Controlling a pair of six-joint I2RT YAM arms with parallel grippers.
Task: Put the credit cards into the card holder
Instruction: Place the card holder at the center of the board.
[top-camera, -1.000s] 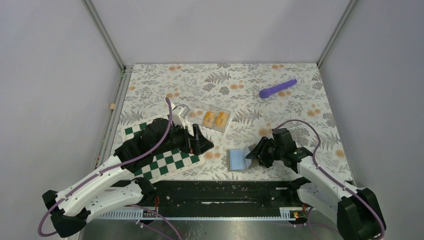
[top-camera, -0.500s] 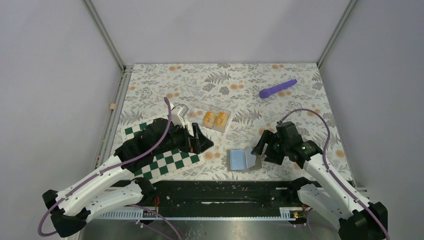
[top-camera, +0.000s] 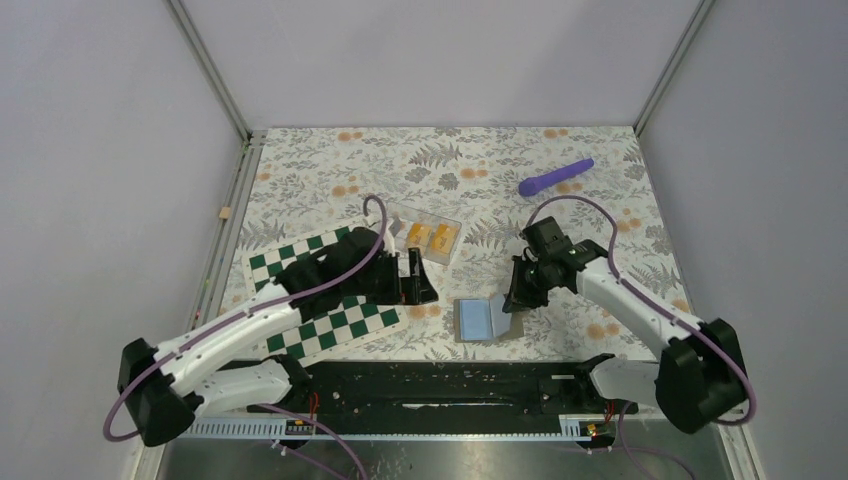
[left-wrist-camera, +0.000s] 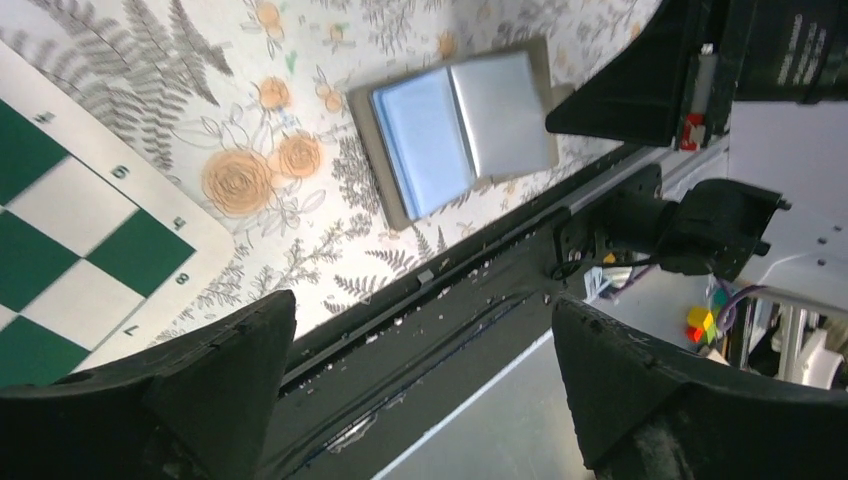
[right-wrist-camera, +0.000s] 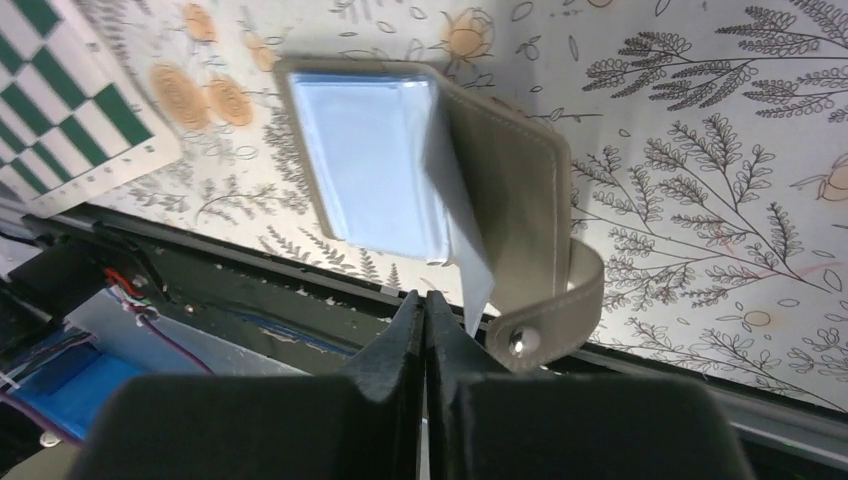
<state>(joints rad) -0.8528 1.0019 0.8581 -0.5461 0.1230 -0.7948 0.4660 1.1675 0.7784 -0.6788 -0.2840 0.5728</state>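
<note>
Credit cards: two orange ones, lying side by side in a clear tray, just beyond my left gripper and not touched by it. None is in the card holder yet.

Card holder: lies open on the table, between my two grippers and directly under the right one. One clear sleeve stands lifted off the stack.

Left gripper: fingers spread wide, nothing between them. It hovers over the corner of the chessboard.

Right gripper: fingers pressed together, tips at the near edge of the holder, beside the raised sleeve. I cannot tell from the wrist view whether the sleeve's edge is caught between them.

Risks, as I judge them:
- The sleeve could flop shut if the right tips lose it, closing the pocket mouth.
- The light holder may slide or tip under a sideways push.
- The tray walls leave little room, so my left fingers may skid off a flat card.
</note>
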